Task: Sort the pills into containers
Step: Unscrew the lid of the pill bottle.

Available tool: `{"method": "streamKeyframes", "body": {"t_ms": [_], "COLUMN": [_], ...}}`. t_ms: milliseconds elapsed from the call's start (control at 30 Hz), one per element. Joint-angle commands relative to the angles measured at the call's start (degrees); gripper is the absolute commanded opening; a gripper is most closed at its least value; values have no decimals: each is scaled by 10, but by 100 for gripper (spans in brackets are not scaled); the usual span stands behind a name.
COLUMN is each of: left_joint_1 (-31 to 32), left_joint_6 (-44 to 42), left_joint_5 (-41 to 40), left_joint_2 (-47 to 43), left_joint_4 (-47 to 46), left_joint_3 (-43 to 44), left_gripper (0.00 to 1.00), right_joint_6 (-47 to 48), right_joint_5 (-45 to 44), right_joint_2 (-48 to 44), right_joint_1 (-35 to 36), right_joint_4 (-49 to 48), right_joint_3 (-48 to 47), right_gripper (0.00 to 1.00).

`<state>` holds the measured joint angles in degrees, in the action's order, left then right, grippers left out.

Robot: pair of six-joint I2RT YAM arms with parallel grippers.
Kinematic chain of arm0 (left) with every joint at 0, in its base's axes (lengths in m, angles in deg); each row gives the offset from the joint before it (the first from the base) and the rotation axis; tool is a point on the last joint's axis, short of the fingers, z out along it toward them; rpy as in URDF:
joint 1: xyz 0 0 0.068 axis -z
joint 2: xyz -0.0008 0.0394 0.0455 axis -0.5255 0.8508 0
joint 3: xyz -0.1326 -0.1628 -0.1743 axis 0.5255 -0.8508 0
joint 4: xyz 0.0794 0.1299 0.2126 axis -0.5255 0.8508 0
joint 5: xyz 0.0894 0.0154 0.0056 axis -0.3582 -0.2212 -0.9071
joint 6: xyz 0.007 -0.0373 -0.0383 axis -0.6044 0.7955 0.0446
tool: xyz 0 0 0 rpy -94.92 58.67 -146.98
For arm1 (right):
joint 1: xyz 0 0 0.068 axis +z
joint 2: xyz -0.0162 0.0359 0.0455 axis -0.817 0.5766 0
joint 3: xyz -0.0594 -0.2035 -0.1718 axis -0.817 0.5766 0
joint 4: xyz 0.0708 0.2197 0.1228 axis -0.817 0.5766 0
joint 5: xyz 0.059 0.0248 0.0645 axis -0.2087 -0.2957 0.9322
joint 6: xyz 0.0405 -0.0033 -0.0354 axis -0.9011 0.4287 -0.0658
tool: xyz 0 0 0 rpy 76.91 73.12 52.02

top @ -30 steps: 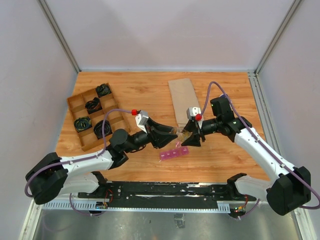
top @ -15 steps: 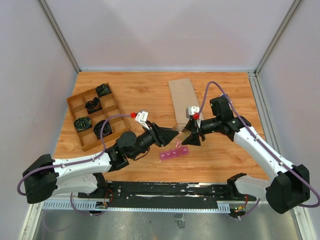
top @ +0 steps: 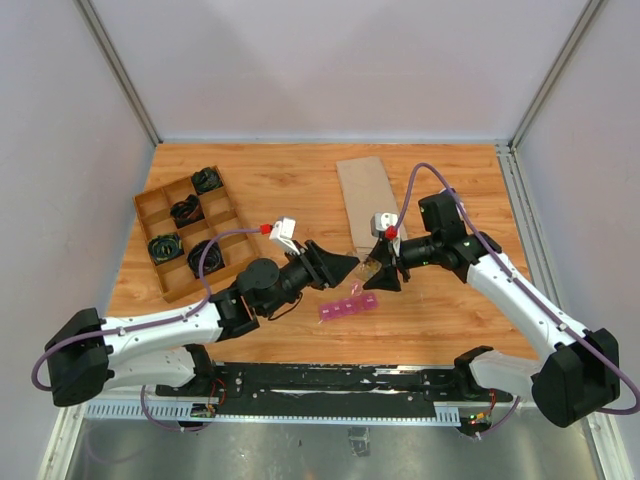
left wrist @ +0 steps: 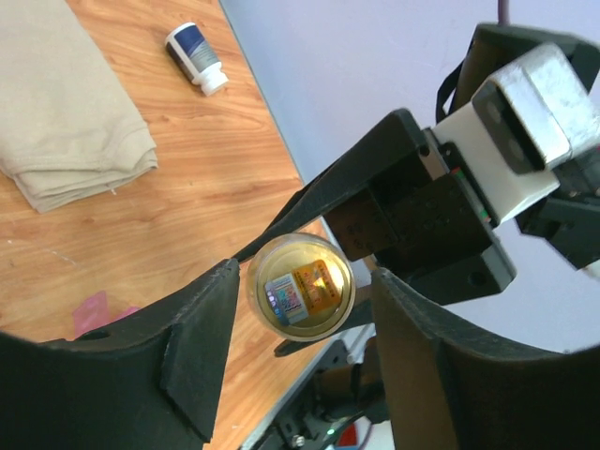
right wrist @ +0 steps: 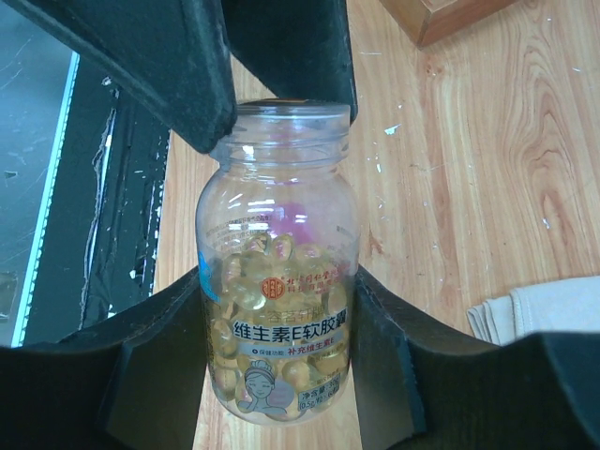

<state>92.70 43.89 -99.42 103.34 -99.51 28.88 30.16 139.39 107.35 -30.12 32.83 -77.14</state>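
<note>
A clear bottle [right wrist: 278, 281] of yellow softgel pills [right wrist: 246, 281] is held sideways above the table, with my right gripper [right wrist: 278, 319] shut on its body. Its far end [left wrist: 300, 286], a round gold face with a sticker, sits between the fingers of my left gripper [left wrist: 302, 281], which stand open with a thin gap on each side. From above, both grippers [top: 350, 264] [top: 375, 272] meet at the bottle [top: 368, 267]. The pink strip of containers [top: 348, 306] lies on the table just below them. It shows faintly in the left wrist view [left wrist: 94, 309].
A brown wooden divided tray [top: 172, 264] with black items sits at the left. A folded beige cloth [top: 365, 200] [left wrist: 66, 122] lies behind the grippers, and a small white-capped bottle [left wrist: 197, 58] lies past it. The black front rail [top: 330, 385] runs along the near edge.
My left wrist has rolled and shifted slightly toward the bottle, and its jaws have widened off the bottle's end. The right arm and bottle have stayed put.
</note>
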Motion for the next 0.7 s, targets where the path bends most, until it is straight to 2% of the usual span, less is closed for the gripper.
{"method": "streamKeyframes", "body": {"t_ms": [0, 167, 267, 400, 433, 533, 667], "left_joint_1": [3, 4, 3, 4, 4, 3, 3], "left_joint_6": [2, -5, -10, -32, -45, -124, -313], "left_joint_5": [-17, -13, -13, -9, -4, 32, 126], "left_joint_2": [-21, -34, -45, -74, -85, -127, -187], "left_joint_4": [-27, -22, -12, -5, -4, -18, -79], "left_joint_3": [10, -3, -14, -38, -46, -72, -117], "left_gripper": [66, 76, 78, 88, 93, 99, 99], "right_joint_6": [4, 4, 4, 3, 4, 5, 6], "right_joint_5": [23, 26, 26, 28, 28, 29, 33], "right_joint_2": [0, -1, 0, 0, 0, -1, -1], "right_joint_1": [-2, -2, -2, -2, -2, -2, -2], "right_joint_4": [4, 4, 3, 4, 4, 4, 4], "right_joint_3": [-14, -13, -13, -13, -13, -13, -13], "right_gripper": [3, 3, 3, 3, 3, 3, 3]}}
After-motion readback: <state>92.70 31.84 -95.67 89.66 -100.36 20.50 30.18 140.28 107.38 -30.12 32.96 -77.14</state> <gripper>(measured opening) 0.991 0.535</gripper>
